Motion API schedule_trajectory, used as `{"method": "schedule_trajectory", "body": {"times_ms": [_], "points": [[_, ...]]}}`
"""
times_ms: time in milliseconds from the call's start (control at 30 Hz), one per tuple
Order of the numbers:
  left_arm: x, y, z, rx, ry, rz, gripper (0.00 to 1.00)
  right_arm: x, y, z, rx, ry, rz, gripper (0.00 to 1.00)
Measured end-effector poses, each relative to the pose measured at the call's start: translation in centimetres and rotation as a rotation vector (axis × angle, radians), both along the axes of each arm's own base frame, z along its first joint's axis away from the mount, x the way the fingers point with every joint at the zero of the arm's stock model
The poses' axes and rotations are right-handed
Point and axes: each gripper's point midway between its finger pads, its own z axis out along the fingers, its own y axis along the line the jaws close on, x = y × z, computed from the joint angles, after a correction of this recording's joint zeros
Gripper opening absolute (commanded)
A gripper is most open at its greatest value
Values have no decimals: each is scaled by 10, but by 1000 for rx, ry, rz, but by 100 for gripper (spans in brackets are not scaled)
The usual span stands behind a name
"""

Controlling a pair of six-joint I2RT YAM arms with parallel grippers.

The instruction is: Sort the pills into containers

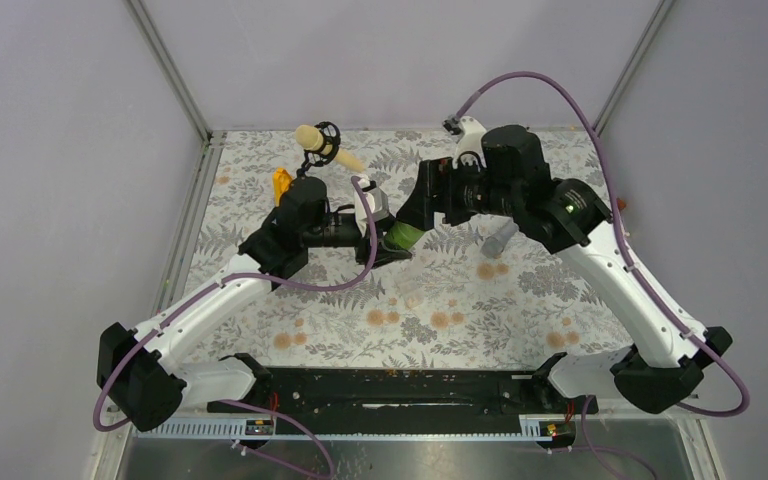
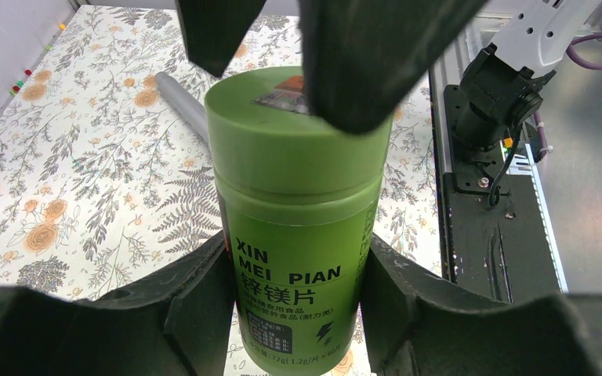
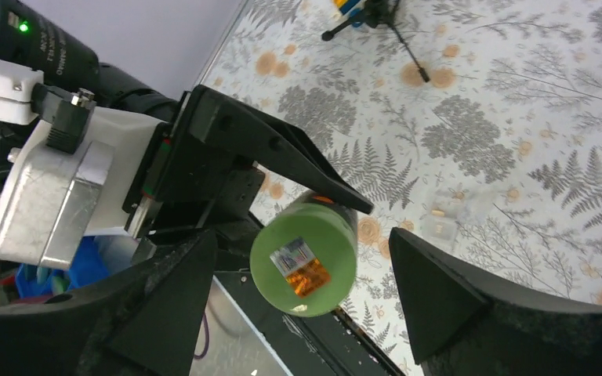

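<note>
My left gripper is shut on a green screw-cap bottle and holds it tilted above the mat, also in the top view. My right gripper is open, with one finger on either side of the bottle's green cap and a gap on both sides; in the top view the gripper is just behind the bottle. A small see-through cup stands on the mat past the bottle, with small tan pieces showing in it. No loose pills are clear.
A grey cylinder lies on the floral mat right of the bottle. A tripod with a yellowish foam head and an orange object stand at the back left. A black rail runs along the near edge.
</note>
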Motion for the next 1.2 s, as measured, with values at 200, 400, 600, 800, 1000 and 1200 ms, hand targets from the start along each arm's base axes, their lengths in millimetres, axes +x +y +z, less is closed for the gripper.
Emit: {"method": "schedule_trajectory", "body": {"times_ms": [200,400,600,800,1000,1200], "points": [[1,-1,3,-3,-4,3,0,-2,17,-23,-60,71,105,77],[8,-3,2,4,12,24,6,-1,22,-38,-94,109,106,43],[12,-3,0,8,47,60,88,4,20,-41,-110,109,79,34],[37,2,6,-7,28,205,99,23,-9,-58,-234,95,-82,35],[66,18,6,5,10,407,99,51,-70,-95,-338,125,-335,35],[74,40,9,-31,3,548,99,57,-123,-182,-494,217,-501,37]]}}
